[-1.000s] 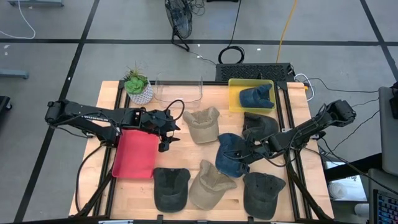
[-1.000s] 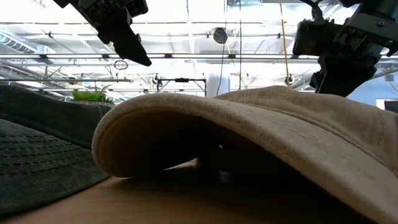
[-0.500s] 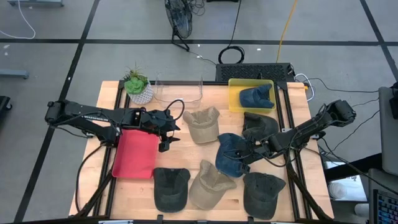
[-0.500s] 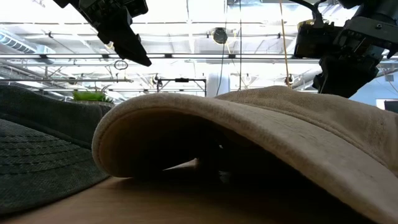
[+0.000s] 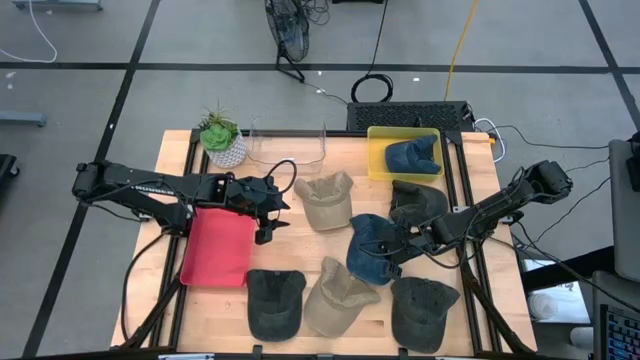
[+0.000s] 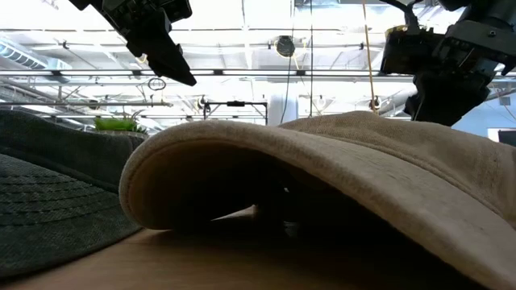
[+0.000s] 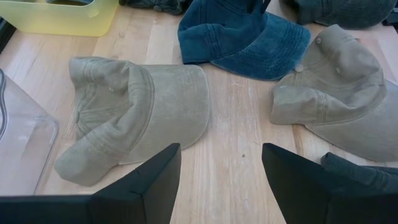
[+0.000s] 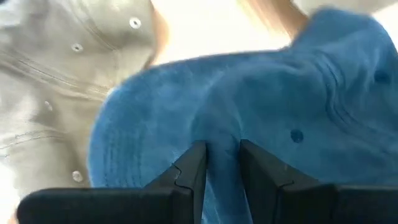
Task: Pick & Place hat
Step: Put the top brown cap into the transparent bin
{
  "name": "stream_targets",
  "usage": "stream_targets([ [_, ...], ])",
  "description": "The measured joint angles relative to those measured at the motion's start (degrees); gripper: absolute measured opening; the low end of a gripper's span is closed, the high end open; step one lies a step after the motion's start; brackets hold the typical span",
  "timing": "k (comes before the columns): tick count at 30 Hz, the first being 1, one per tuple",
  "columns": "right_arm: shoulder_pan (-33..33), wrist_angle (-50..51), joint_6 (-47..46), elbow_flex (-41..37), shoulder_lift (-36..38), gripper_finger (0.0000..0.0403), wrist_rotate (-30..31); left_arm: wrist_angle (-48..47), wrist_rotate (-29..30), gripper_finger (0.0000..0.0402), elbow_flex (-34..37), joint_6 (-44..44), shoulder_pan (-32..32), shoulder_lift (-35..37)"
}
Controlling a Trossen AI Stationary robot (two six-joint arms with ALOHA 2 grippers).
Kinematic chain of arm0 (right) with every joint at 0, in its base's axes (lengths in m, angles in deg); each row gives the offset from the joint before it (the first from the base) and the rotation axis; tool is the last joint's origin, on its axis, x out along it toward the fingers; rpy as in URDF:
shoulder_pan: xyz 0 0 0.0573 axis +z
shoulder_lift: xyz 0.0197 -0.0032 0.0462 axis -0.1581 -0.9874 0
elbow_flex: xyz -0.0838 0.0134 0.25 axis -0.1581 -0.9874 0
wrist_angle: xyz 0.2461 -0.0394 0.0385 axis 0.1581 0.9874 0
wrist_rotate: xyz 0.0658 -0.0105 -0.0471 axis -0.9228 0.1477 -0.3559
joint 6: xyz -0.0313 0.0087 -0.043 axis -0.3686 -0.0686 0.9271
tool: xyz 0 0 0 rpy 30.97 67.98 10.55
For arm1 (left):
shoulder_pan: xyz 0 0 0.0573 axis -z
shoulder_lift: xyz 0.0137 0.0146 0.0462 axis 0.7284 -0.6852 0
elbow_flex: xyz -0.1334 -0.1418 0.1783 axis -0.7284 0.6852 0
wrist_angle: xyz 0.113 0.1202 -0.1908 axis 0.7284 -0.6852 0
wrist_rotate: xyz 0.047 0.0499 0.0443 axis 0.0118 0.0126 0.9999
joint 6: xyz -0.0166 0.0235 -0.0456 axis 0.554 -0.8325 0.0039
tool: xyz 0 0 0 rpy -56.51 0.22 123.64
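The left gripper [image 5: 272, 212] hangs above the table [image 5: 300, 282] with its two fingers [image 7: 149, 180] spread wide and nothing between them. Just ahead of those fingers lies a tan hat [image 7: 134, 115], flat on the wood and not touched by them. Behind and under the arm sits a red tray [image 5: 217, 248], and off to the gripper's far side stands a small potted plant [image 5: 221, 138] next to a clear bin [image 5: 288, 145].

Further along, beyond the tan hat, is the blue hat [image 5: 372, 245], near the middle of the table. The right gripper [image 5: 398, 243] is down on it: its fingers [image 8: 189, 168] stand only a narrow gap apart with a fold of the blue cloth pinched between them. Close beside that gripper lie a second tan hat [image 5: 340, 295] and two dark hats [image 5: 420, 308], one nearer the front edge and one [image 5: 416, 202] toward the back. Past that one, a yellow bin [image 5: 378, 155] holds another blue hat [image 5: 412, 155]. One more dark hat [image 5: 275, 300] lies below the left gripper, by the tray.
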Motion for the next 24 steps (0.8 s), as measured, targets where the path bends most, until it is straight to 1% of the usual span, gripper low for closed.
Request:
stream_targets([
  [2, -0.9, -3.2, 2.8, -0.1, 0.8, 0.0076, 0.0, 0.1, 0.0, 0.0239, 0.0, -0.4, 0.0, 0.0],
  [5, -3.3, -12.1, 10.0, 0.0, 2.6, 0.0085, 0.0, 0.4, 0.1, 0.0239, 0.0, -1.0, 0.0, 0.0],
  [7, -5.8, -19.1, 16.3, 0.0, 3.4, 0.0095, 0.2, 0.6, 0.1, 0.0239, 0.0, -1.2, 0.0, 0.0],
  [9, -8.8, -24.3, 20.2, 0.1, 3.4, 0.0105, 0.9, 0.6, 0.1, 0.0239, 0.0, -1.5, 0.0, 0.0],
  [12, -14.2, -26.7, 24.6, 0.1, 2.0, 0.0116, -0.3, 0.6, 0.1, 0.0239, 0.0, -2.1, 0.0, 0.0],
  [14, -17.2, -25.0, 25.7, 0.0, 1.3, 0.0119, -1.5, 0.6, 0.5, 0.0239, 0.0, -2.7, 0.0, 0.0],
  [17, -20.4, -21.8, 25.7, 0.1, 1.2, 0.0120, -1.4, 0.2, 1.7, 0.0239, 0.0, -2.9, 0.0, 0.0],
  [19, -21.8, -16.4, 24.8, 0.0, 2.4, 0.0118, -1.0, 0.0, 1.9, 0.0239, 0.0, -2.9, 0.0, 0.0],
  [22, -22.9, -8.1, 21.4, 0.0, 4.8, 0.0113, 1.7, -0.8, 1.9, 0.0239, 0.0, -2.9, 0.0, 0.0],
  [24, -23.3, -2.3, 20.4, 0.0, 6.4, 0.0109, 2.4, -1.3, 1.9, 0.0239, 0.0, -2.9, 0.0, 0.0],
])
